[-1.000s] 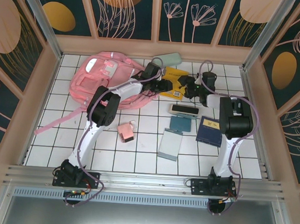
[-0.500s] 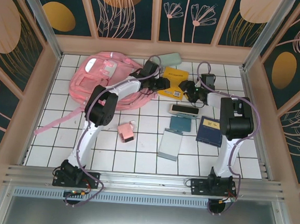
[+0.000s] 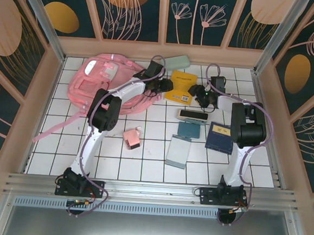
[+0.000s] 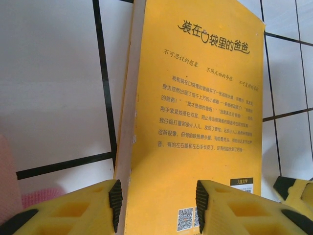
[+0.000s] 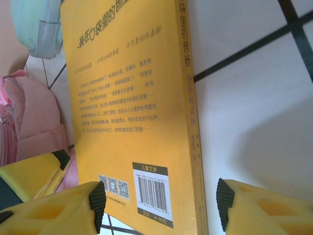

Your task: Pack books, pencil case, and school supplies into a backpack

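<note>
Both spread wide, my left pincer [image 4: 157, 198] and right pincer [image 5: 159, 196] each straddle an edge of the yellow book [image 4: 195, 122] lying flat on the worktop [image 3: 149, 149] near the backpack [image 3: 94, 85], so I'd tip one edge up before pinching

The top camera looks down from high up behind the arms at the whole counter [image 3: 142, 168]. Both wrist cameras sit low and very close, facing the same yellow book [image 4: 195, 122].
</note>
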You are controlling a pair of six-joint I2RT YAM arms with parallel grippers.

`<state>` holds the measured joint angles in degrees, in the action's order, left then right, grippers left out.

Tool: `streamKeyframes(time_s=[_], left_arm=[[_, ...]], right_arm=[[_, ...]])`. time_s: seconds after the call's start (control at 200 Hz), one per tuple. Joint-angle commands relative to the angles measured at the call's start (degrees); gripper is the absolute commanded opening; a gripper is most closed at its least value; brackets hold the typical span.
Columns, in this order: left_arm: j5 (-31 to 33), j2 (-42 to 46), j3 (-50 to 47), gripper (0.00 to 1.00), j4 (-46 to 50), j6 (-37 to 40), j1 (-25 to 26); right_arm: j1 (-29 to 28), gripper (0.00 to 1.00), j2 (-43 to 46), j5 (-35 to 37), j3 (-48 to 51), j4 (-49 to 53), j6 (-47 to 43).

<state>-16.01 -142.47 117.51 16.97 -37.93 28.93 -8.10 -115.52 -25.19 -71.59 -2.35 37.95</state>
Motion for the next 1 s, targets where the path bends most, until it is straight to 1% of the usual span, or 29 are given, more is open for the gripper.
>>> streamKeyframes(time_s=[0.0,0.095,0.28,0.345,0.41,0.48,0.585,0.685,0.775,0.881,0.936,0.996], left_arm=[[0.55,-4.31,0.48,0.46,4.64,1.03,-0.91],[-1.01,-5.40,0.35,0.44,5.03,0.72,-0.56],[-0.87,-7.01,0.87,0.40,7.16,1.27,0.56],[-1.44,-7.20,0.72,0.39,7.26,1.45,0.76],[-2.58,-7.18,0.64,0.39,7.05,1.55,0.86],[-3.95,-7.16,0.80,0.38,6.55,1.66,0.93],[-6.44,-7.03,0.89,0.38,5.50,1.50,0.94],[-7.91,-6.72,0.82,0.38,4.77,1.39,0.92],[-8.72,-6.44,0.96,0.38,4.47,1.61,0.91],[-9.03,-6.28,1.23,0.38,4.56,1.97,0.94],[-8.95,-6.11,1.25,0.38,4.65,2.07,0.95],[-8.88,-6.02,1.23,0.38,4.74,2.25,0.95]], right_arm=[[-0.82,0.64,-2.08,1.81,-3.36,3.01,-2.59],[-1.78,0.64,-4.40,3.36,-5.84,5.35,-3.83],[-3.61,0.64,-9.98,8.13,-12.11,13.08,-5.35],[-3.93,0.64,-11.38,7.20,-12.86,13.57,-5.28],[-4.33,0.64,-12.25,3.53,-13.05,12.32,-4.92],[-4.67,0.63,-12.05,-2.55,-11.95,8.45,-3.94],[-4.62,0.63,-9.56,-12.54,-8.61,-1.56,-0.33],[-4.09,0.62,-7.31,-19.96,-6.37,-10.71,4.48],[-3.30,0.60,-5.17,-23.94,-4.26,-18.54,8.76],[-2.55,0.58,-3.34,-26.58,-2.49,-25.60,12.97],[-2.32,0.57,-2.85,-27.10,-2.08,-27.14,13.89],[-2.22,0.56,-2.62,-26.73,-2.49,-25.82,13.11]])
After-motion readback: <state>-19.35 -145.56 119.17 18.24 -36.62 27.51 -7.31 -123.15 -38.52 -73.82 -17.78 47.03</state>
